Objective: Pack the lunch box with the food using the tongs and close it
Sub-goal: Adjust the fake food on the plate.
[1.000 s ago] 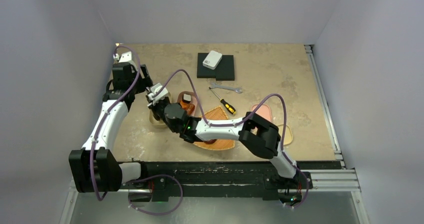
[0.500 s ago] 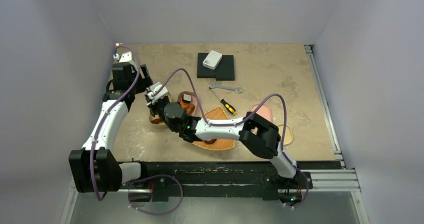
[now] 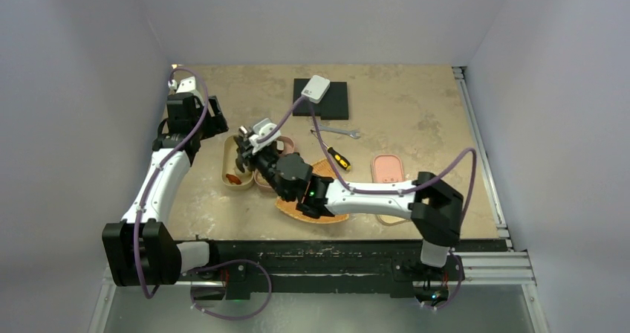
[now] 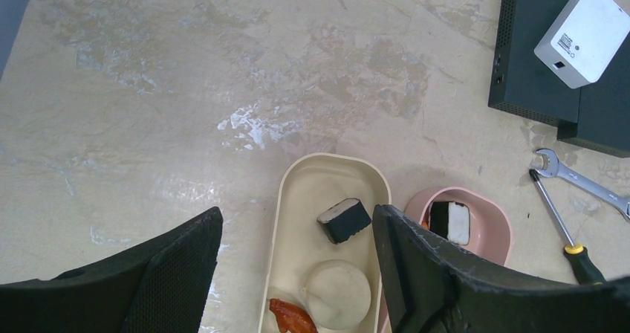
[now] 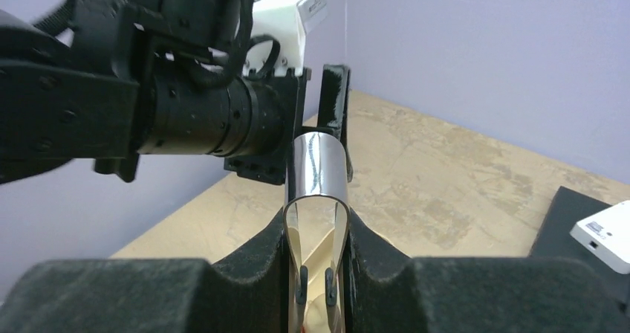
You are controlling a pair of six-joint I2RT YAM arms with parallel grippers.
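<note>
1. So, top view first: the cream lunch box [image 3: 229,154] sits open on the tabletop [image 3: 416,110], left of center, with an orange-red bit [image 3: 233,178] at its near end. The left end effector [image 3: 215,121] hangs just off its far-left corner. The right end effector [image 3: 247,141] is reaching across from the other side and sits right beside the box's right edge. That arm crosses over an orange woven mat [image 3: 316,215]. A pink lid [image 3: 387,168] lies flat, well off to the right.

2. Left wrist view: the left end effector [image 4: 296,229] is spread wide with nothing in it, looking down at an angle at the lunch box. Inside the box are a black-and-white piece [image 4: 344,220], a round beige bun [image 4: 338,292] and the orange-red bit. A pink container [image 4: 490,225] touches the box's right side and has another black-and-white piece in it. Further right are a wrench [image 4: 583,183] and a screwdriver [image 4: 566,230]. A black box [image 4: 531,58] with a white device [image 4: 590,24] on top sits in the corner.

3. Right wrist view: the right end effector [image 5: 318,233] is clenched on the tongs [image 5: 318,169]. They look shiny metal here, with the looped end sticking up between the pads. The left arm's wrist fills the background close behind.
</note>
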